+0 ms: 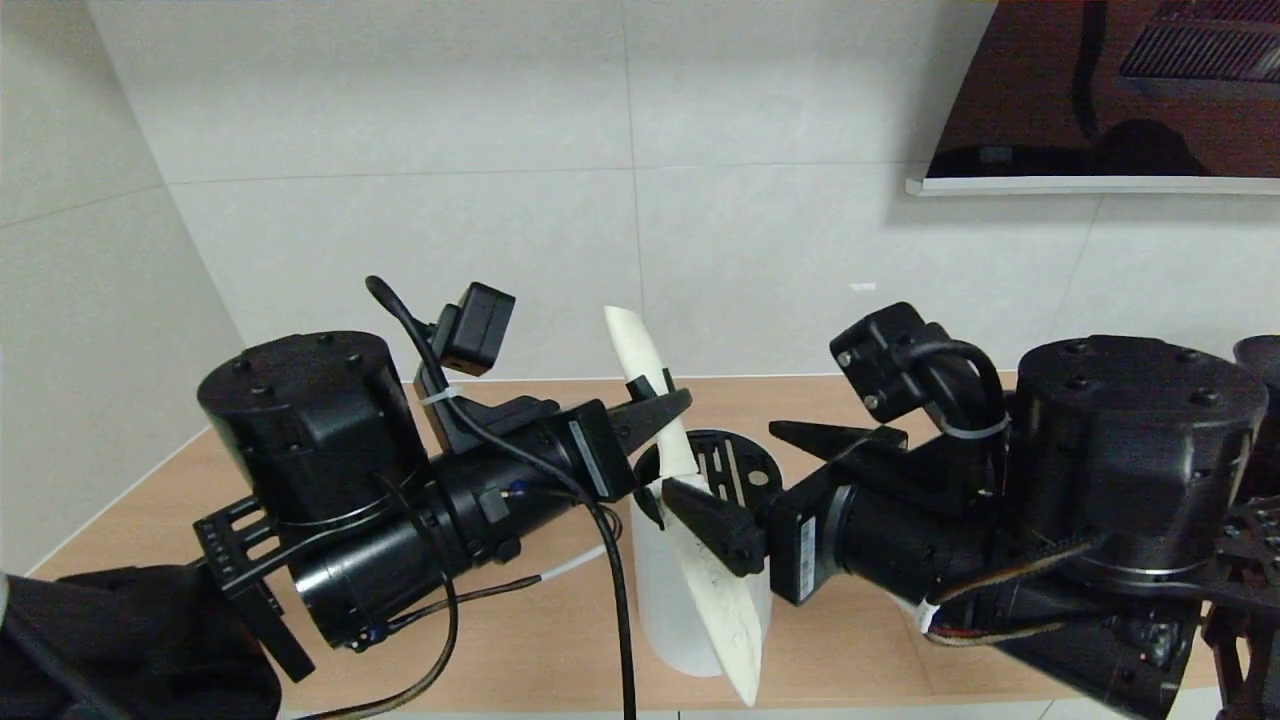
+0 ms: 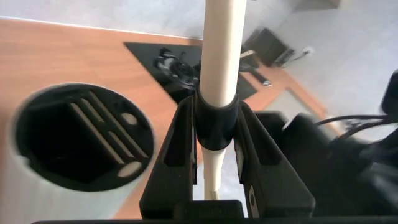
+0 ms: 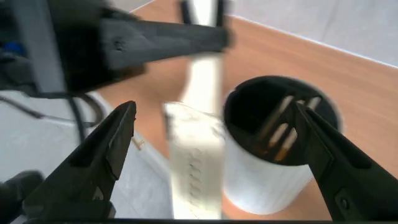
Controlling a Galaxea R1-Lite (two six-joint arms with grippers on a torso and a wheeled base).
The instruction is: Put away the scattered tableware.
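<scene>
Left gripper: the left gripper (image 1: 662, 442) was pinching the cream utensil (image 1: 728, 610) partway along its narrow handle, both fingers pressed against it.
Right gripper: the right gripper (image 1: 722, 458) hung just beside the left one with its fingers spread wide and nothing between them.
Utensil: it hung tilted in the air, with its broad end low in front of the white holder (image 1: 662, 615) and outside the rim, as far as we could judge.
Holder: it stood upright near the front edge of the wooden counter (image 1: 150, 500), with a slotted black insert inside.
Risk, missed opening: we judged that a straight descent would send the broad end down the outside wall or onto the rim, because the tilt kept it off the opening.
Risk, tipping: a knock on the rim could push the holder over the front edge, which was close.
Risk, slipping: we thought the smooth handle could pivot or slide in so narrow a pinch.
Risk, collision: the two grippers were crowded together, so a careless move could knock the utensil loose.
</scene>
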